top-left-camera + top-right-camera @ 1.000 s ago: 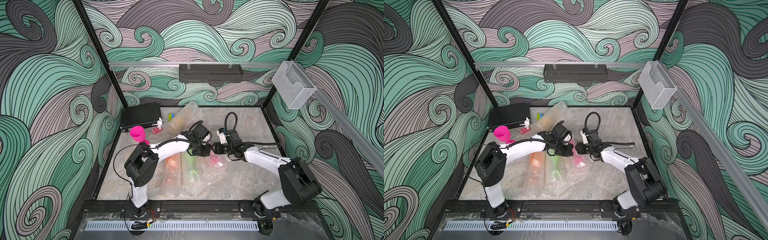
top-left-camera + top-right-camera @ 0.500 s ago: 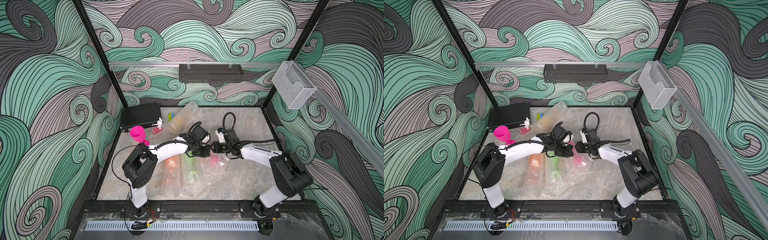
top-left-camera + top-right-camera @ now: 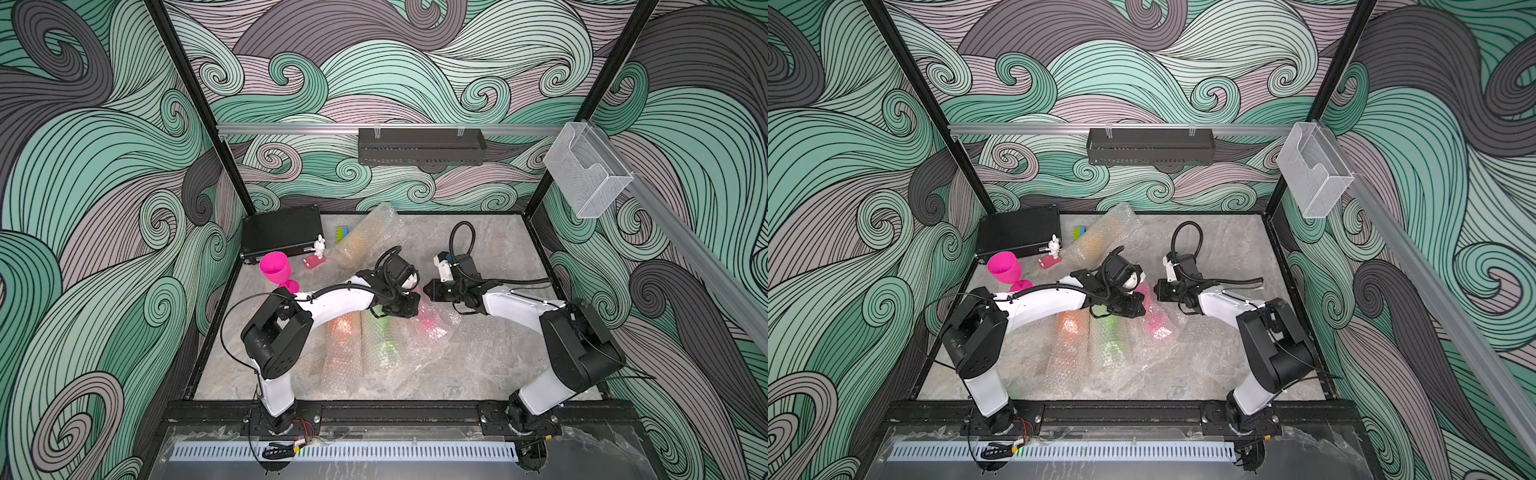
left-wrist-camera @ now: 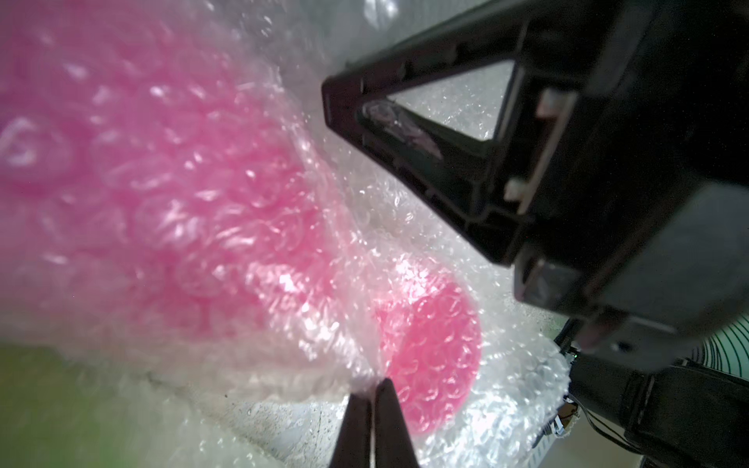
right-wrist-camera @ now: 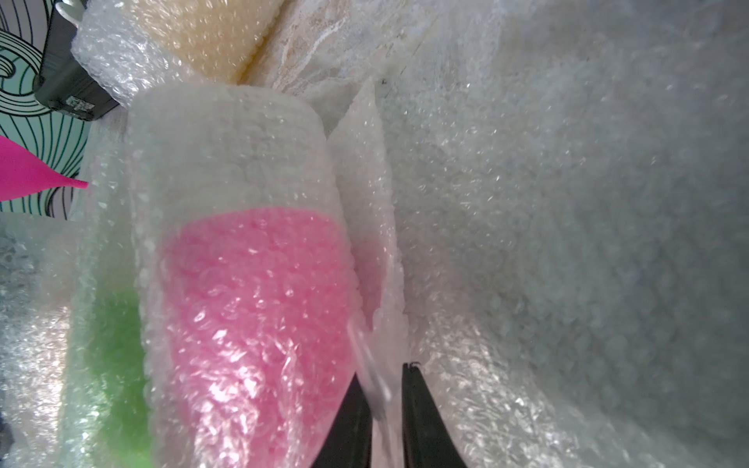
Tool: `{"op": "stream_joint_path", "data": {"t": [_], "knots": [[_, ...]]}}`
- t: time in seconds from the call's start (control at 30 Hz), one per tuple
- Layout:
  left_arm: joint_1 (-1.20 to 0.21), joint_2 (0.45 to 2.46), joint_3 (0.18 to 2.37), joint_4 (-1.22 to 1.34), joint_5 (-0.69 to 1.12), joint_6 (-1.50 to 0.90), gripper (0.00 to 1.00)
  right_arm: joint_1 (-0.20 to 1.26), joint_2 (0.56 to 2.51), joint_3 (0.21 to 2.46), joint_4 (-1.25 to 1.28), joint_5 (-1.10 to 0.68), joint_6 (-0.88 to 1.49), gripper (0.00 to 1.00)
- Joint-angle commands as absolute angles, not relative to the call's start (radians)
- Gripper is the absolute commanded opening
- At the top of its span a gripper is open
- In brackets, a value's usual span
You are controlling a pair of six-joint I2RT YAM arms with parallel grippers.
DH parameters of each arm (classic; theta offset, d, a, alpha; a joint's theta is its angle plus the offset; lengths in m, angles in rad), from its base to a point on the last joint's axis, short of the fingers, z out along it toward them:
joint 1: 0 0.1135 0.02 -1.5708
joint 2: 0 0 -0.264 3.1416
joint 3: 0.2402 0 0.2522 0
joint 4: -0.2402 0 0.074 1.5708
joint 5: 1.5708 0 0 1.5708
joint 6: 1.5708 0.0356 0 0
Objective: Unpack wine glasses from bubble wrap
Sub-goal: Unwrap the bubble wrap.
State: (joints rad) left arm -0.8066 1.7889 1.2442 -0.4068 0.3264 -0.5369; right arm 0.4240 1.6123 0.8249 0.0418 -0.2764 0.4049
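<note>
Pink goblet (image 4: 170, 182) blurred behind bubble wrap (image 4: 425, 210), green goblet (image 5: 117, 364) cut by frame edge

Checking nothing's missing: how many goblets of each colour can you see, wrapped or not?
Magenta goblets: 2 (bare goblet, wrapped goblet)
Orange goblet: 1
Lime green goblet: 1
Yellowish goblet, wrapped, at the back: 1
Total: 5

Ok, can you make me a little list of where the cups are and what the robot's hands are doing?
unwrapped: magenta goblet, upright, by the black case
still wrapped: pink goblet, green goblet, orange goblet, lying side by side
left gripper: shut on the bubble wrap by the pink goblet
right gripper: narrowly open, a wrap flap between its jaws
</note>
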Motion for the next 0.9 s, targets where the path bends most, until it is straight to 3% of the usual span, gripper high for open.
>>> {"op": "stream_joint_path", "data": {"t": [0.0,0.27,0.33,0.43,0.57,0.87], "knots": [[-0.81,1.745,1.237,-0.418,0.327,-0.515,0.0,0.412,1.566,0.819,0.071,-0.281,0.412,0.13],[-0.811,1.729,1.233,-0.364,0.31,-0.502,0.0,0.382,1.45,0.786,0.048,-0.28,0.412,0.03],[-0.81,1.732,1.242,-0.363,0.306,-0.496,0.0,0.375,1.429,0.778,0.037,-0.283,0.407,0.03],[-0.811,1.734,1.247,-0.368,0.304,-0.489,0.0,0.361,1.412,0.772,-0.001,-0.284,0.386,0.13],[-0.81,1.731,1.234,-0.342,0.295,-0.473,0.0,0.306,1.371,0.73,-0.002,-0.297,0.399,0.05],[-0.816,1.795,1.292,-0.235,0.361,-0.477,0.0,0.245,1.198,0.701,-0.078,-0.231,0.383,0.03]]}}
